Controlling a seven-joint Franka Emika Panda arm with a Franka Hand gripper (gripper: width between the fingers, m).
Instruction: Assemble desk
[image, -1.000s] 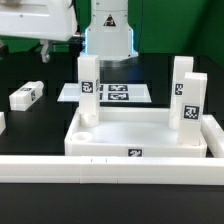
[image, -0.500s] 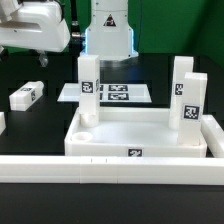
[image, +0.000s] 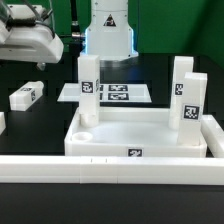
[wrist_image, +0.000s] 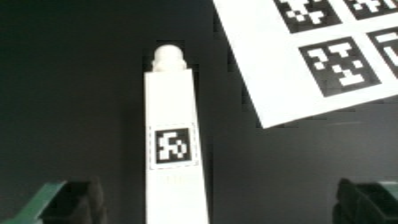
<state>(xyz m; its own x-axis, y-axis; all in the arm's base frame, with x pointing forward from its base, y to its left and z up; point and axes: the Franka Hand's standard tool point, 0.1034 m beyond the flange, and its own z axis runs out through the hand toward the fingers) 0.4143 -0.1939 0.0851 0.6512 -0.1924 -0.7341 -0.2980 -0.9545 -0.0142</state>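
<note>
Desk top (image: 140, 128) sits low centre in the exterior view, raised rim, small tag on its front wall, round socket visible in its near-left corner. Long white rail (image: 110, 168) runs across the frame just in front of it and up the right side.

Legs:
- One leg (image: 89, 88) stands upright at the top's back-left corner, tag facing the camera.
- Two more stand upright at the right side: rear one (image: 180, 87), front one (image: 193, 103), just beside each other, both tagged.
- Fourth leg (image: 26, 95) lies flat on the black table at the frame's left, well apart from the top.

Marker board (image: 118, 93) lies flat behind the top, partly hidden by the upright legs.

Arm is in the upper left of the exterior view; only the white wrist housing shows there, fingertips can't be made out in that picture.

Wrist view: gripper (wrist_image: 222, 200) looks down at a slant on the lying leg (wrist_image: 169, 125), long white bar with a round peg at one end and a tag partway along. Both dark fingers (wrist_image: 63, 200) show at the frame's lower corners, spread wide, leg between them, touching nothing. Corner of the marker board (wrist_image: 320, 55) shows in the upper right of that frame, near the leg but apart from it.
</note>
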